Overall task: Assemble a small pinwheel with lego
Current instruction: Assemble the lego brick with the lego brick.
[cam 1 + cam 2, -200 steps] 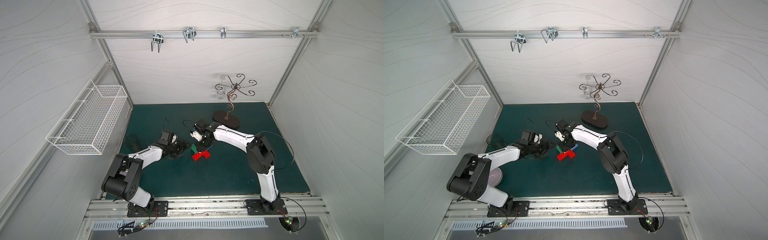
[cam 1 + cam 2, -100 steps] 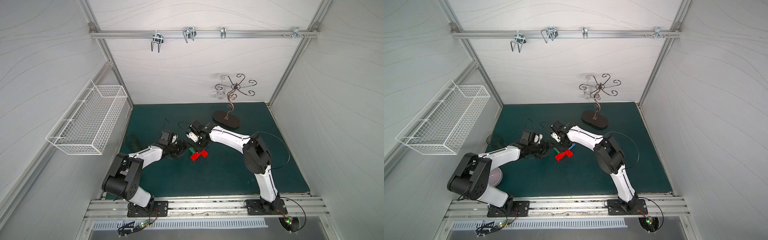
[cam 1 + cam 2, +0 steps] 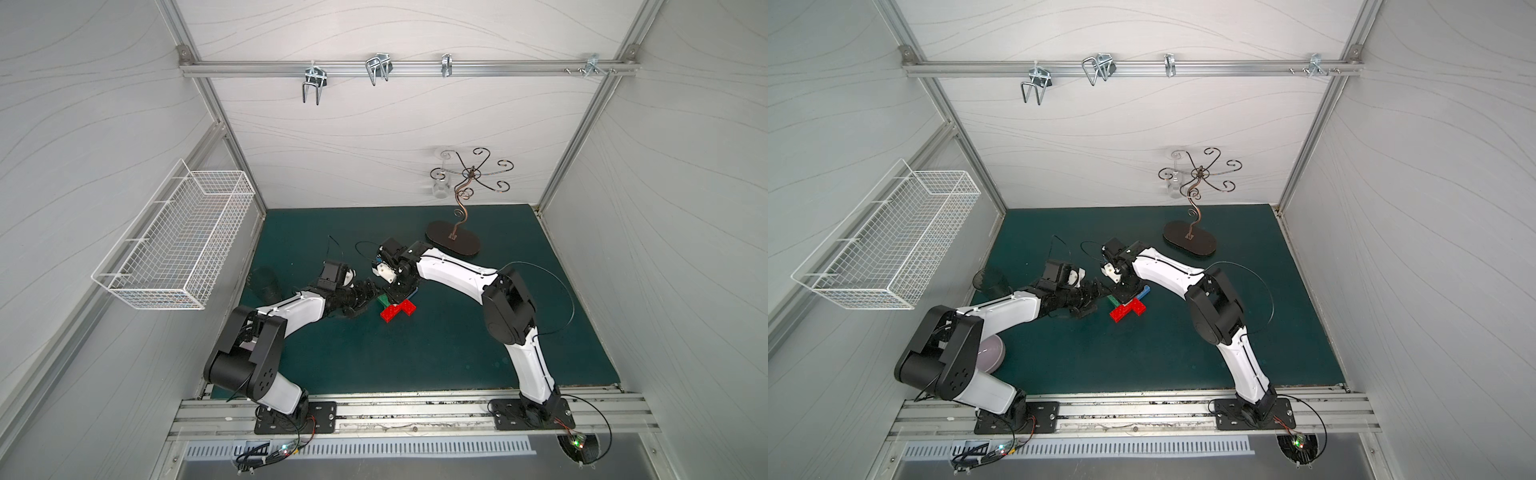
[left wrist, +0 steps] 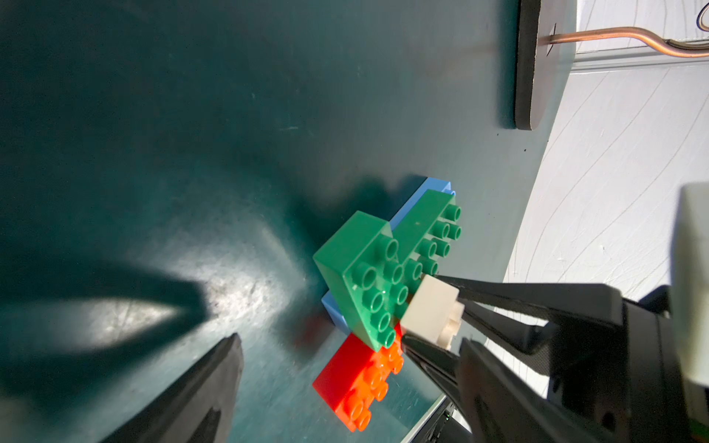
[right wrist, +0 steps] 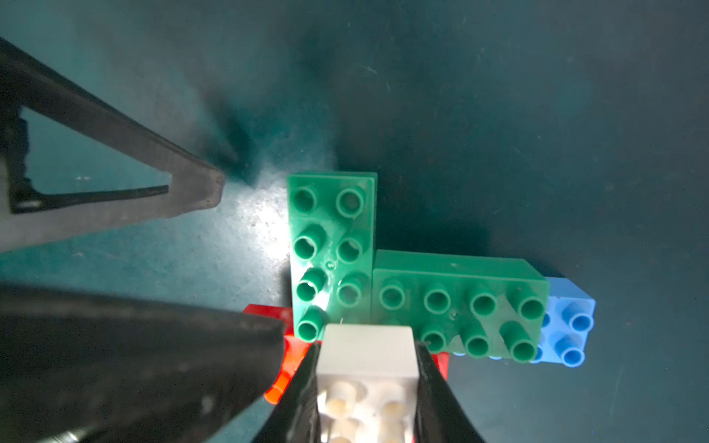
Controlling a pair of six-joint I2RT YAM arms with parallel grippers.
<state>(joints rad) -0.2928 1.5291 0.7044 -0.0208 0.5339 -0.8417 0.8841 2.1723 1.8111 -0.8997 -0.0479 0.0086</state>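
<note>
The right end effector (image 4: 426, 307) pinches the white brick (image 5: 366, 354) over the pinwheel (image 3: 397, 309).
The brick sits between its fingers at the joint of two green bricks (image 5: 456, 303), above red and blue ones on the worktop (image 3: 415, 353); the left end effector (image 3: 365, 296) is spread wide beside the stack, holding nothing.

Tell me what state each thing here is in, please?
right gripper: shut on the white brick.
left gripper: open, holding nothing, beside the green bricks.
white brick: gripped, at the green bricks; seated or not, unclear.
green bricks: stacked in an L atop blue bricks and red bricks.
wire stand: upright.
wire basket: hanging on the wall.
</note>
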